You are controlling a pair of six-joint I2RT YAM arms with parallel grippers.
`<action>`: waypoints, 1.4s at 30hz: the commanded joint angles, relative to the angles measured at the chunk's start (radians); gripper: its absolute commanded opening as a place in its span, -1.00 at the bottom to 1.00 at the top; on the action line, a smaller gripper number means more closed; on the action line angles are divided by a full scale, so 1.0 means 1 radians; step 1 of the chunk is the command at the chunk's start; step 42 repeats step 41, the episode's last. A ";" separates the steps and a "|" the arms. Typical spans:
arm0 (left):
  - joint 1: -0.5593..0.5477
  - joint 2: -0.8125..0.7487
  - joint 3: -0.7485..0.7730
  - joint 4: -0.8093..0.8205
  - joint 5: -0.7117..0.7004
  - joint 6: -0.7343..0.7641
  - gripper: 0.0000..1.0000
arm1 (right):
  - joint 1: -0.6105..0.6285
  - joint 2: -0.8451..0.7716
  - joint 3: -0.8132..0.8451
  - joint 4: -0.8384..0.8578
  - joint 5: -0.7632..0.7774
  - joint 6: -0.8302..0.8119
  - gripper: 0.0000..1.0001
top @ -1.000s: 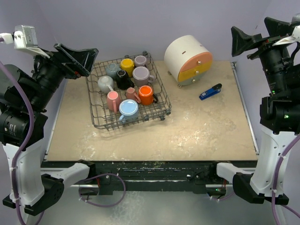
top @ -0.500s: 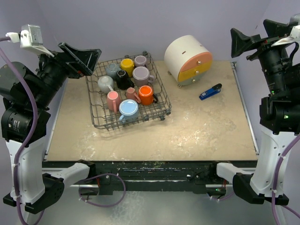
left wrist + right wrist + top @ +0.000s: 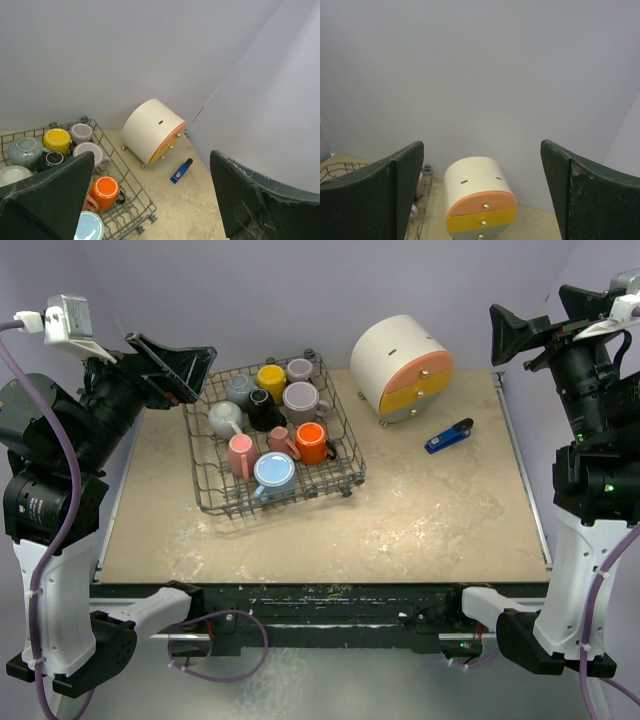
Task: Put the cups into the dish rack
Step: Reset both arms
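Cups, ten or so in mixed colours, all sat inside the rack (image 3: 205,495) at the far left of the table (image 3: 420,520). Yellow (image 3: 271,378) and mauve (image 3: 300,370) stood along the far side, black (image 3: 262,408) near the middle, orange (image 3: 311,440) by the right wall and light blue (image 3: 273,472) nearest the front. All stood on end, round faces up, though mouth or base I could not tell. The rack was about square, with no clear long axis, and lay skewed, its near right corner swung slightly away from the arms. Left gripper (image 3: 175,368) hung raised over the rack's far left corner, fingers spread wide and holding nothing. Right gripper (image 3: 520,328) was high at the far right edge, fingers likewise wide apart and empty, facing the drawer drum (image 3: 400,368). Beside the drum lay a blue tool (image 3: 448,436)
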 commanded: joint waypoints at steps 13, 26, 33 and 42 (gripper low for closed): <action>0.006 -0.005 -0.007 0.028 0.003 -0.003 0.99 | -0.002 -0.002 -0.011 0.021 -0.004 -0.028 0.99; 0.006 -0.005 -0.011 0.030 0.004 -0.002 0.99 | -0.002 0.000 -0.020 0.017 -0.001 -0.028 0.99; 0.006 -0.004 -0.012 0.033 0.005 -0.002 0.99 | -0.002 0.000 -0.021 0.016 -0.004 -0.023 0.99; 0.007 -0.005 -0.017 0.033 0.005 -0.001 0.99 | -0.002 -0.003 -0.025 0.013 -0.004 -0.021 0.99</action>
